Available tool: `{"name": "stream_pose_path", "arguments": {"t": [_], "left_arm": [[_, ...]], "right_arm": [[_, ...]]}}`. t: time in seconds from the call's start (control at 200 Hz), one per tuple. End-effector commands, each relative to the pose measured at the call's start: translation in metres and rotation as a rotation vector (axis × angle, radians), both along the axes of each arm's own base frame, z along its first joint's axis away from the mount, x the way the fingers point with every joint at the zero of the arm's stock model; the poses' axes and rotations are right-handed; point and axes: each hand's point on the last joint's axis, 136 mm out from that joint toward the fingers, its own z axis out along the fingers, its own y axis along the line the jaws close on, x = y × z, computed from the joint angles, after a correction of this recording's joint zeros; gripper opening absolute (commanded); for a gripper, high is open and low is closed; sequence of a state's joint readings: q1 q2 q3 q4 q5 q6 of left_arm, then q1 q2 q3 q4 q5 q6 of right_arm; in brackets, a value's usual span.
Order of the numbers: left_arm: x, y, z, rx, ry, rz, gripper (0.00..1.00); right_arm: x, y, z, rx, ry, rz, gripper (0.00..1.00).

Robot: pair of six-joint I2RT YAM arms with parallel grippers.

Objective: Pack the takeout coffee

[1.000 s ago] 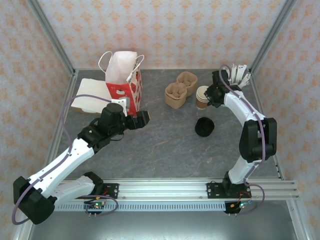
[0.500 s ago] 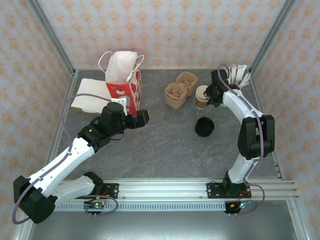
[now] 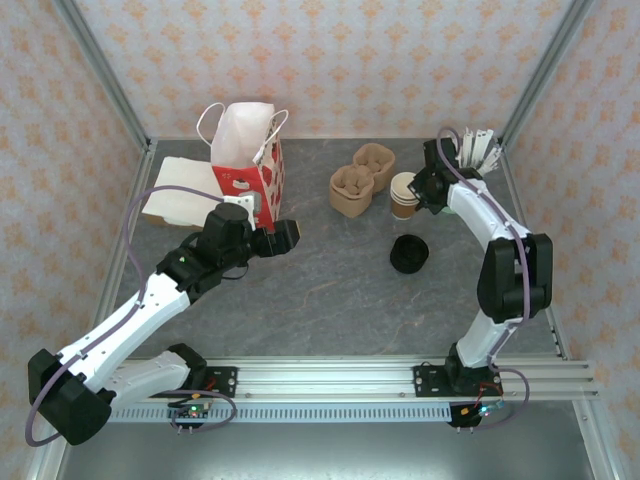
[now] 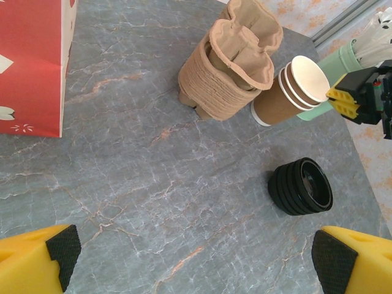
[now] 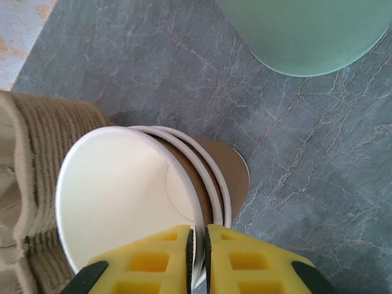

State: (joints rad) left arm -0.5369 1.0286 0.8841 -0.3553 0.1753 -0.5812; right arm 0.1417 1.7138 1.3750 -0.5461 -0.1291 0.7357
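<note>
In the left wrist view, the table (image 4: 141,184) was grey, marbled with rust veins. Brown paper cups (image 4: 272,110), white inside, stood at two o'clock; black lids (image 4: 301,186) at four; a tan ribbed carrier (image 4: 226,67) at twelve; a red bag (image 4: 30,67) with white marks at ten.

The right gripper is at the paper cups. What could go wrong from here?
The right gripper pinches the rim of the nested paper cups; three rims lie close together, so more than one cup may lift.
The thin rim could crumple or slip out.
The pulp carrier stands close beside and could be knocked.
</note>
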Motion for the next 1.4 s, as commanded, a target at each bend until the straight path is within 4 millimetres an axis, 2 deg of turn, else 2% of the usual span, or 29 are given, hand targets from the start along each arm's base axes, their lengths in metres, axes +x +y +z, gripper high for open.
{"name": "stream_pose_path", "arguments": {"t": [0.0,0.205,0.415,0.861,1.116,1.396], "left_arm": [[0.001,0.001,0.012,0.011,-0.027,0.002,1.0],[0.0,0.001,0.016,0.0,-0.031,0.007,1.0],[-0.001,0.002,0.017,-0.005,-0.03,0.012,1.0],[-0.001,0.004,0.014,0.01,-0.023,0.018,1.0],[0.001,0.003,0.012,0.015,-0.018,0.017,1.0],[0.002,0.002,0.013,0.014,-0.014,0.014,1.0]], "right_arm": [[-0.005,-0.004,0.032,-0.03,-0.064,-0.001,0.15],[-0.008,-0.005,0.037,-0.031,-0.078,0.001,0.13],[-0.008,-0.003,0.017,-0.027,-0.025,0.007,0.21],[-0.001,-0.002,-0.008,-0.042,0.045,0.012,0.23],[0.0,-0.003,-0.01,-0.047,0.047,0.012,0.16],[-0.001,-0.003,-0.001,-0.06,0.043,0.028,0.19]]}}
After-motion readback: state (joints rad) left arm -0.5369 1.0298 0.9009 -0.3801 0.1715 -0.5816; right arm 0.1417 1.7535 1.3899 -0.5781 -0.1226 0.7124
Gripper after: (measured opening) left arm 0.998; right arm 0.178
